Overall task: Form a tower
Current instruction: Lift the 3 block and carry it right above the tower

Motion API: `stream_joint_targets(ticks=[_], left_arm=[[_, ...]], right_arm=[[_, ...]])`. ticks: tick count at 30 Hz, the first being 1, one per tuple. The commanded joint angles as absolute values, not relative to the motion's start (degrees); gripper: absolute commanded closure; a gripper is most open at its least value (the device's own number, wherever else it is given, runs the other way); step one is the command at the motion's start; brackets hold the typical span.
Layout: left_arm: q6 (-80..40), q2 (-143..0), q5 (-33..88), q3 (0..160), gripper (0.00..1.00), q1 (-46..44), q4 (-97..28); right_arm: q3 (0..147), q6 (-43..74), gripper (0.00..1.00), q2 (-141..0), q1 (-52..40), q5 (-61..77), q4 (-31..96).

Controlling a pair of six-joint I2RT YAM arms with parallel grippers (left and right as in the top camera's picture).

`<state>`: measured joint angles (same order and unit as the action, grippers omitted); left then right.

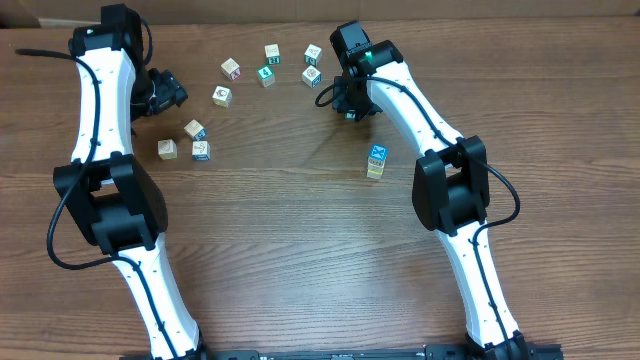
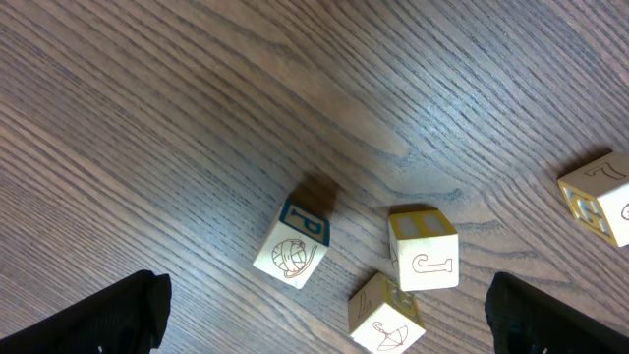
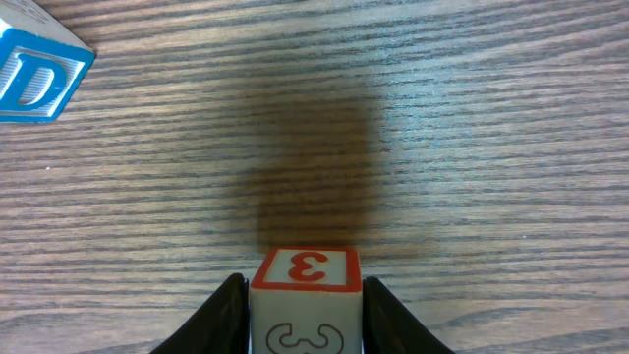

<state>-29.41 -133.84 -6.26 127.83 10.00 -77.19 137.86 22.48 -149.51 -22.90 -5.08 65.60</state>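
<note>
The tower (image 1: 376, 160) stands at mid-right of the table, a blue-faced cube on top of a yellow-green one. A loose cube's blue letter-D face (image 3: 34, 79) shows in the top left corner of the right wrist view. My right gripper (image 1: 350, 103) (image 3: 305, 317) is shut on a white picture cube with a red-framed 3 (image 3: 306, 285). Both fingers press its sides, and its shadow lies on the wood ahead. It hangs up and left of the tower. My left gripper (image 1: 165, 92) (image 2: 324, 313) is wide open above three loose cubes, holding nothing.
Between the left fingers lie a yarn-picture cube (image 2: 292, 251), a yellow J cube (image 2: 425, 251) and an umbrella cube (image 2: 385, 315). Another cube (image 2: 601, 197) sits at the right edge. Several more cubes (image 1: 272, 62) are scattered along the far middle of the table.
</note>
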Motion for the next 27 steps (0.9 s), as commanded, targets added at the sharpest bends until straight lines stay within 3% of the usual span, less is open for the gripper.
stream_joint_targets(ticks=[1, 8, 15, 20, 27], left_arm=[[-28.1, -134.5, -6.5, 129.0, 0.0, 9.7, -77.3], [-28.1, -134.5, -6.6, 129.0, 0.0, 9.7, -77.3], [-28.1, -134.5, -6.6, 129.0, 0.01, 9.7, -77.3], [-28.1, -134.5, -6.6, 129.0, 0.0, 9.7, -77.3], [-28.1, -134.5, -6.6, 129.0, 0.01, 9.7, -77.3]], right_arm=[[137.8, 22.5, 0.67, -144.5, -22.7, -6.0, 65.5], [137.7, 23.1, 0.77, -133.4, -22.7, -6.0, 70.3], [137.7, 30.0, 0.76, -122.8, -22.7, -6.0, 86.5], [136.4, 39.4, 0.78, -122.9, -22.7, -5.7, 94.3], [131.4, 45.5, 0.78, -122.9, -23.1, -4.6, 95.6]])
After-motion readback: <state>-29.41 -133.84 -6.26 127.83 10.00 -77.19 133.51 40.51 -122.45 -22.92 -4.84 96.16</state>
